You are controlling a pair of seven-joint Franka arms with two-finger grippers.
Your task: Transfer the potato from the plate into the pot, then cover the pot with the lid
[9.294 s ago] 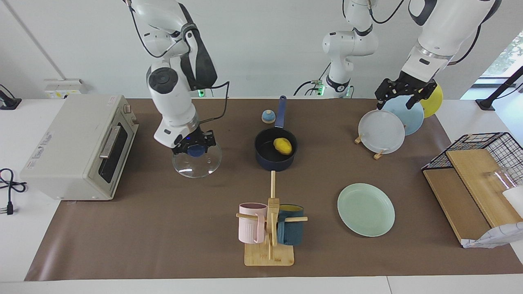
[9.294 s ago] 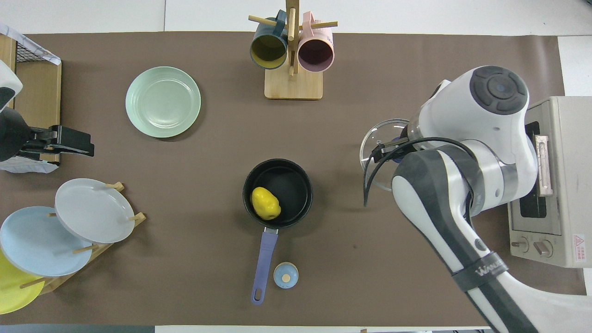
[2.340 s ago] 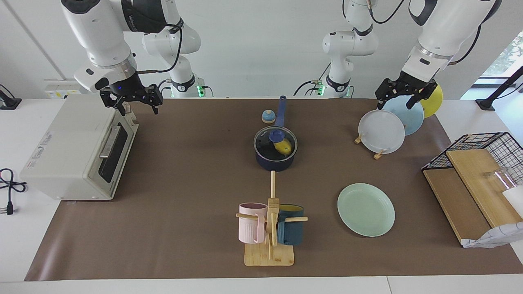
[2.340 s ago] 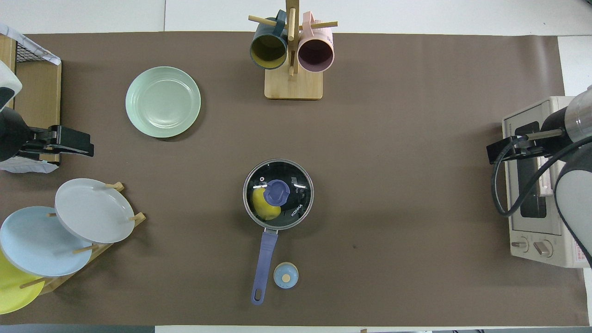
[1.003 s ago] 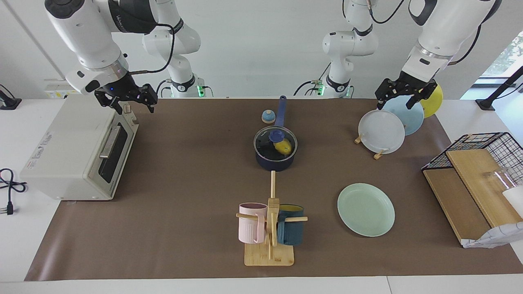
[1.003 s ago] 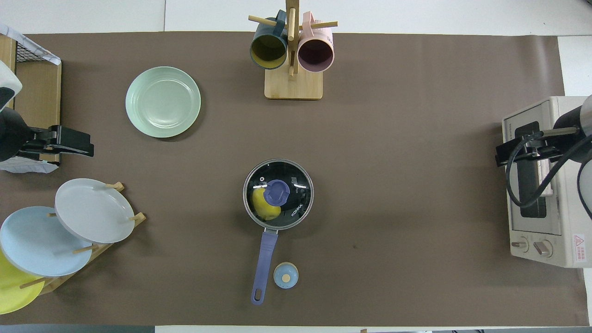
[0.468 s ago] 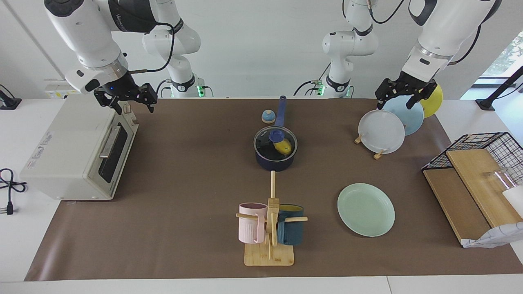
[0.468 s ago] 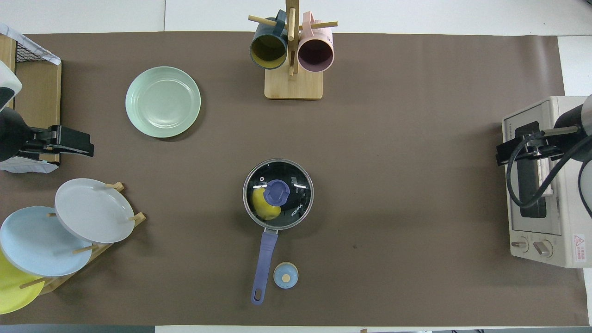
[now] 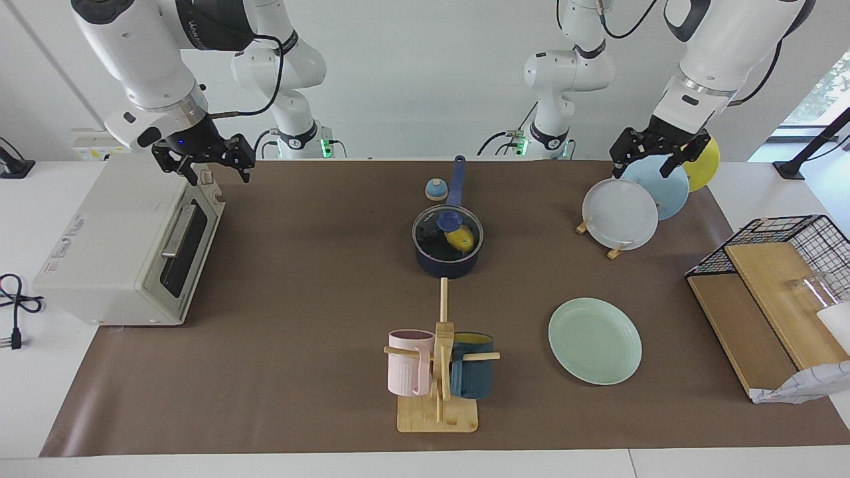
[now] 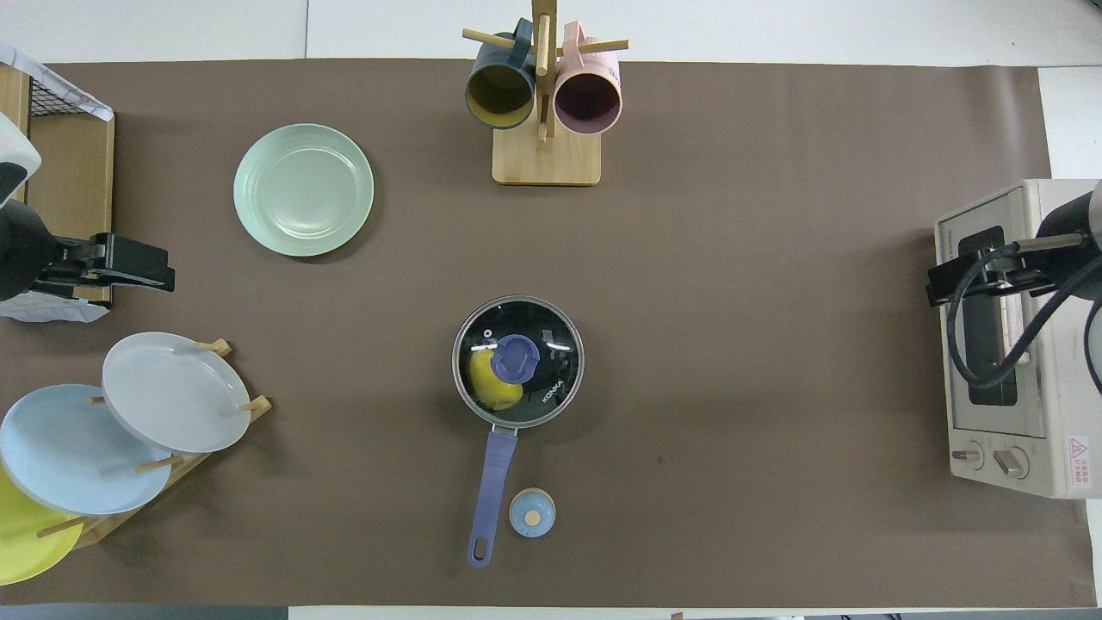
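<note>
The dark blue pot stands mid-table, its long handle pointing toward the robots. The glass lid with its blue knob sits on the pot's rim. The yellow potato shows through the glass, inside the pot. The mint-green plate lies bare, farther from the robots and toward the left arm's end. My right gripper hangs open over the toaster oven's corner, holding nothing. My left gripper waits open above the upright plates.
A toaster oven fills the right arm's end. A mug tree with two mugs stands farther out than the pot. A small blue bell sits beside the pot handle. Upright plates in a rack and a wire basket occupy the left arm's end.
My right gripper has moved up and away from beside the pot to over the toaster oven. The lid has been set on the pot. The pot, potato and left arm have not moved.
</note>
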